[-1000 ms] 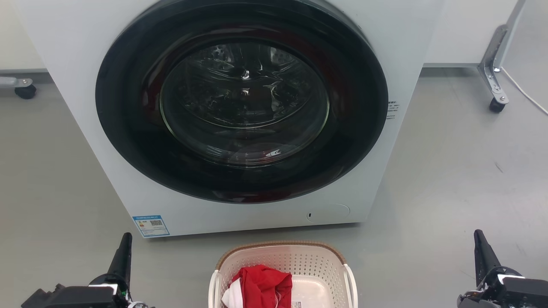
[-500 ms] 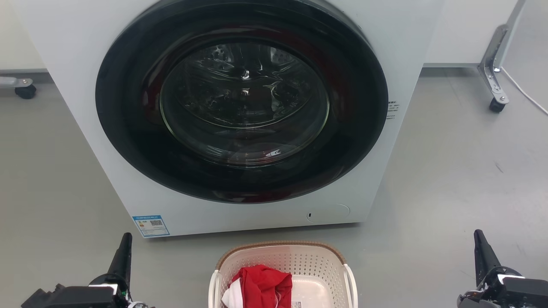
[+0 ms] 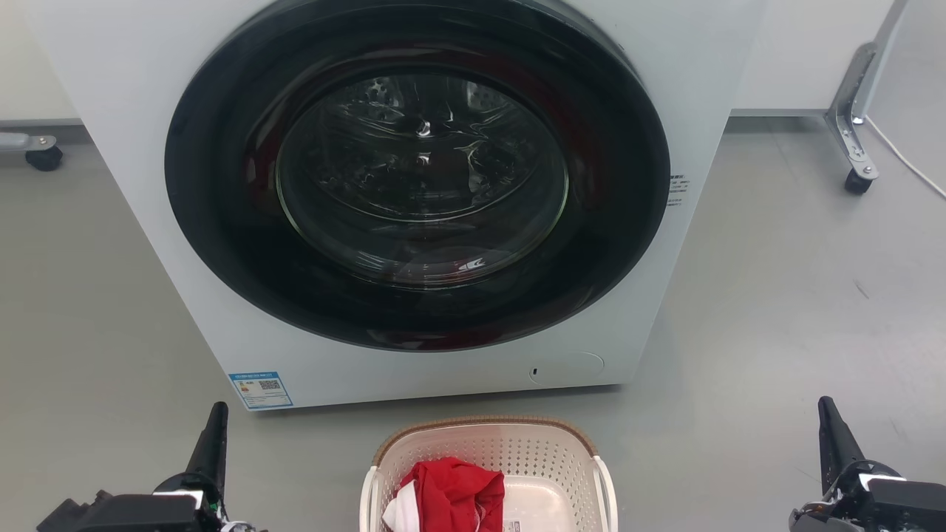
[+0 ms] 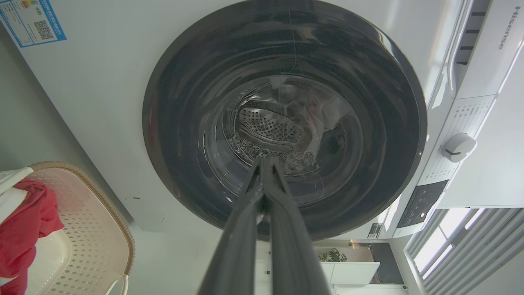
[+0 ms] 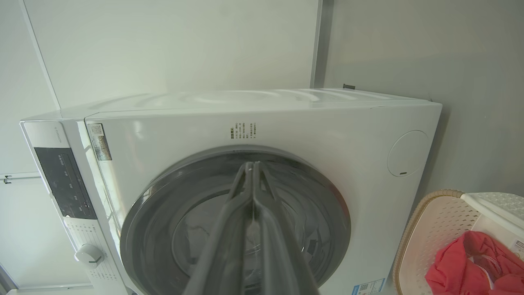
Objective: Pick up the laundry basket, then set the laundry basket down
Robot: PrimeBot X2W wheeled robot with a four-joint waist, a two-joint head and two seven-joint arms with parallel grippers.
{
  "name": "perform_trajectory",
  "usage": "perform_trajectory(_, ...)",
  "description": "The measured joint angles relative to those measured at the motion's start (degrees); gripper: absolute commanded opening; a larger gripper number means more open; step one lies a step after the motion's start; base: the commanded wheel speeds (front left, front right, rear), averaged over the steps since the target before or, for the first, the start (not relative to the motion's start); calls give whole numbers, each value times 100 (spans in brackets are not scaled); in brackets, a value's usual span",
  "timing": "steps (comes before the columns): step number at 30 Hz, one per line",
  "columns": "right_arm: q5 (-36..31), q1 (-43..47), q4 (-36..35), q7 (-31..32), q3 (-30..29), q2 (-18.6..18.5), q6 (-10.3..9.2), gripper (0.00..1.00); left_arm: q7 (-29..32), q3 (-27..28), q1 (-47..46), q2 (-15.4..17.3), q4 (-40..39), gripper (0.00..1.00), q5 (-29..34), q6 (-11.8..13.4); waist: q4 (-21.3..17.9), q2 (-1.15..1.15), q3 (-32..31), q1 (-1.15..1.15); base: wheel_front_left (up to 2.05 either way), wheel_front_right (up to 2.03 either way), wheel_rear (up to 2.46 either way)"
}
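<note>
Two grippers sit low at the near edge of the head view: the left gripper (image 3: 219, 411) at lower left and the right gripper (image 3: 825, 405) at lower right, both pointing up toward the washer. In the wrist views each pair of fingers lies pressed together to the tip, with nothing between them. Both are well apart from the basket (image 3: 484, 424), which stands on the floor (image 3: 776, 295) between them at bottom centre, its near part cut off by the frame. Its brown rim curves round the far end, and a white handle (image 3: 609, 491) runs down each side. Inside, in the left half, lies a bunched red cloth (image 3: 454, 488) with a bit of white cloth (image 3: 395, 515) at its edge. A label (image 3: 511, 526) shows on the bare bottom beside it. Just beyond the basket stands the washer (image 3: 126, 111), its round dark door (image 3: 421, 170) shut and a blue sticker (image 3: 260, 389) at its lower left corner. Farther back, a caster (image 3: 857, 182) under a metal leg (image 3: 850, 103) stands to the right, with a white cable (image 3: 913, 171) beside it.
</note>
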Motion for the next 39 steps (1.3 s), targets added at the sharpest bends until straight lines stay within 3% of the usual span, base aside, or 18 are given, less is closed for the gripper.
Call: perform_trajectory(39, 1, 0, -3, 0, 0, 0, 0, 0, 0, 0, 0, -1, -1, 0, 0, 0, 0, 0, 1, 0, 0, 0, 0)
